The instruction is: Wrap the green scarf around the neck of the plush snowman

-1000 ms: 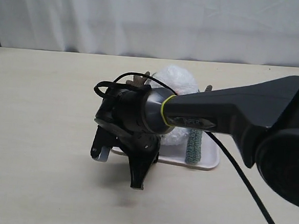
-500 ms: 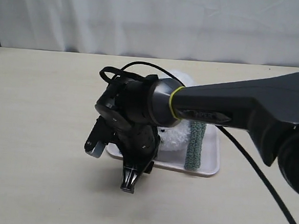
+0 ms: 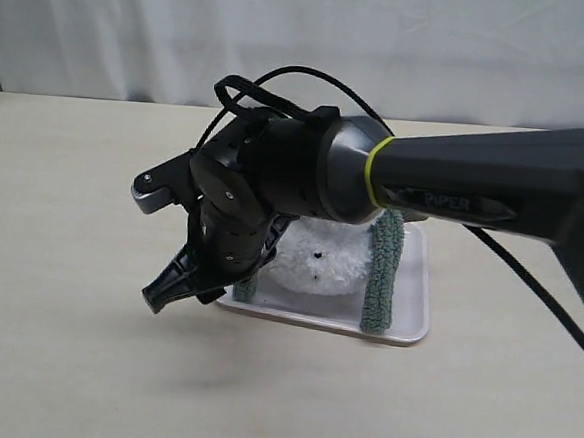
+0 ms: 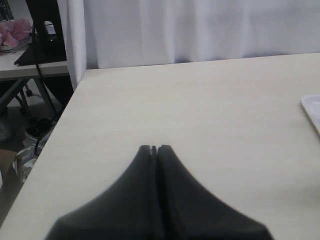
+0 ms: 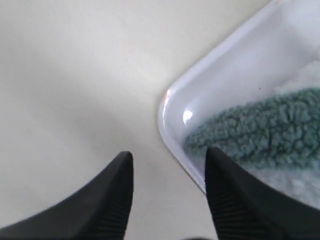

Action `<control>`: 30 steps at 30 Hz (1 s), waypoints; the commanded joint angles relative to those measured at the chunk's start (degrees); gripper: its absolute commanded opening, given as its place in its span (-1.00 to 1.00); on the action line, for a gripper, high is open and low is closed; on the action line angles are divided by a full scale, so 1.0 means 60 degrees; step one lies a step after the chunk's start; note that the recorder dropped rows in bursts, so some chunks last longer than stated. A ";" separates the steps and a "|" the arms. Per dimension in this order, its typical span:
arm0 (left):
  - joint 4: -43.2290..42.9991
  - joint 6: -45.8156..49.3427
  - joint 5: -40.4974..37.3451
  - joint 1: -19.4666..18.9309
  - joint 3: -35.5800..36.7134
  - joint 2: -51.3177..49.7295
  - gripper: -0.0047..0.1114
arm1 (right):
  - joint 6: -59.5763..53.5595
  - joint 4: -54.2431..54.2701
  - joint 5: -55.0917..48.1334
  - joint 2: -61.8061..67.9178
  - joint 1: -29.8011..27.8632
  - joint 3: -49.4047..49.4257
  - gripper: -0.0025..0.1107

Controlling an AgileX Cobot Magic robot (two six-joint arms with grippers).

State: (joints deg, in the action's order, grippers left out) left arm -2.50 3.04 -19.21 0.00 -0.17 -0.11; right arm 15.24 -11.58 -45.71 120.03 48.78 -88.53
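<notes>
R claw point(image 5: 169, 154) swung up/left & opened; green scarf point(image 3: 383, 270) end in tray point(image 3: 405, 327).

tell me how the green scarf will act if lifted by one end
Probably floppy: the green scarf drapes over the plush snowman, both ends hanging to the tray. Likely light and grippy, given its fuzzy pile. Pulling one end may slide it off the snowman.

light: bright, even | shadow: soft on table point(image 3: 65, 313) | glare: tray point(image 5: 165, 112) rim | blur: left pincer point(image 4: 154, 148)
</notes>
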 commanded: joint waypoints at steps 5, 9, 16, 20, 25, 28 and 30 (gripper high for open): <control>0.0023 -0.0023 0.0100 0.0011 0.0029 0.0018 -0.92 | 0.1983 -0.0510 -0.0057 0.0343 -0.0121 0.0042 0.19; 0.0023 -0.0023 0.0100 0.0011 0.0029 0.0018 -0.92 | 0.2528 -0.0738 0.0033 0.0620 -0.0121 0.0042 0.19; 0.0023 -0.0023 0.0100 0.0011 0.0029 0.0018 -0.92 | 0.3193 -0.1601 -0.0288 0.0724 -0.0121 0.0042 0.16; 0.0023 -0.0023 0.0100 0.0011 0.0029 0.0018 -0.92 | 0.3820 -0.2156 -0.0162 0.0833 -0.0121 0.0042 0.01; 0.0023 -0.0023 0.0124 0.0011 0.0029 0.0018 -0.92 | 0.4023 -0.2219 0.0836 0.1226 -0.0121 0.0042 -0.09; 0.0023 -0.0023 0.0124 0.0011 0.0029 0.0018 -0.92 | 0.3796 -0.2291 0.1086 0.1483 -0.0121 0.0042 -0.10; 0.0023 -0.0023 0.0124 0.0011 0.0029 0.0018 -0.92 | 0.3595 -0.2291 0.1068 0.1459 -0.0103 0.0042 -0.23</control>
State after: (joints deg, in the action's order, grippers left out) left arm -2.50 3.04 -19.21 0.00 -0.17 -0.11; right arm 38.19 -26.28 -39.87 128.12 48.22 -88.64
